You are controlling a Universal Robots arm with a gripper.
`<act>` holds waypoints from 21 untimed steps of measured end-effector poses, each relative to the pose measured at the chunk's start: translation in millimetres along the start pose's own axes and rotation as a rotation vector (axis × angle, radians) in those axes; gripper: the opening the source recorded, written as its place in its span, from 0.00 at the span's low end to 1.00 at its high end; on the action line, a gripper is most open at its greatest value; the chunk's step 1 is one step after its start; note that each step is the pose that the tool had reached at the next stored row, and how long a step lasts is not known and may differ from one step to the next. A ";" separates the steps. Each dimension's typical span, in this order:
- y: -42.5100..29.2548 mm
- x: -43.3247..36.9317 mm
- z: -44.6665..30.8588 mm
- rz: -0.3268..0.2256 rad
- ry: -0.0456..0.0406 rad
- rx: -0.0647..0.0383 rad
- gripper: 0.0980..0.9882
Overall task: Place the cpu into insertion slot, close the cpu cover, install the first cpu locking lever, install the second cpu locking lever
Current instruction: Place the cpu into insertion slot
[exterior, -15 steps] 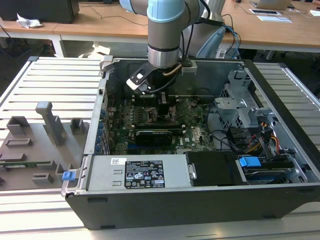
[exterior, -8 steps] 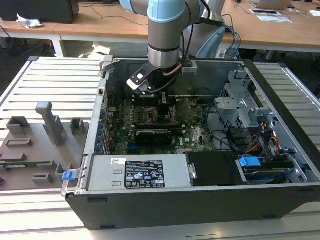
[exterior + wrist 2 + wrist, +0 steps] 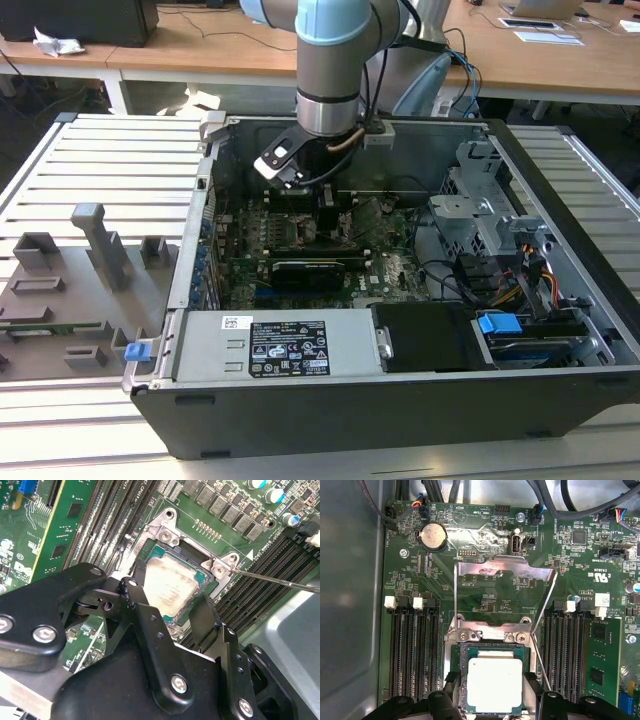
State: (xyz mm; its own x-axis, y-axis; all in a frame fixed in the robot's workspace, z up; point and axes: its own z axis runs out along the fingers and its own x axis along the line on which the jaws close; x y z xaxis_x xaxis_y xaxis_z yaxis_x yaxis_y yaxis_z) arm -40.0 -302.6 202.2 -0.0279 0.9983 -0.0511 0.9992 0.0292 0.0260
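"Down in the open computer case (image 3: 400, 400), where did the cpu (image 3: 495, 690) sit?"

"It lay flat in the insertion slot (image 3: 492, 645), silver top up. I saw it in both wrist views, with green board all round. The cpu cover (image 3: 505, 570) stood swung open on the slot's far side, so the chip was bare. A thin locking lever (image 3: 541, 667) stuck out free just beside the slot."

"And the pincer?"

"My pincer (image 3: 491, 677) sat low over the board and straddled the chip along two opposite edges. I could not tell whether it gripped the chip or merely rested beside it."

"How did you expect the chip to handle?"

"I judged it light, thin and stiff. Its smooth metal lid offered little to hold from above, so the two side edges looked like the place to take it, kept level and with modest force. I'd have stayed off the underside and the slot's contacts, which I took to be easily bent. Any tilt, I reckoned, risked it seating crooked."
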 end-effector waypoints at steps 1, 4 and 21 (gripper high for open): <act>0.0 1.2 0.0 0.000 0.0000 0.000 0.58; 0.1 1.9 0.3 0.000 -0.0001 0.000 0.58; 1.0 1.6 -2.4 -0.001 -0.0211 0.002 0.58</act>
State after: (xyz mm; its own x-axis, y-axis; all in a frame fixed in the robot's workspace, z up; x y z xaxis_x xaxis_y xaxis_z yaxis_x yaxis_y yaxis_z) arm -39.1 -300.8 204.5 -0.0284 0.9970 -0.0722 0.9992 0.0303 0.0243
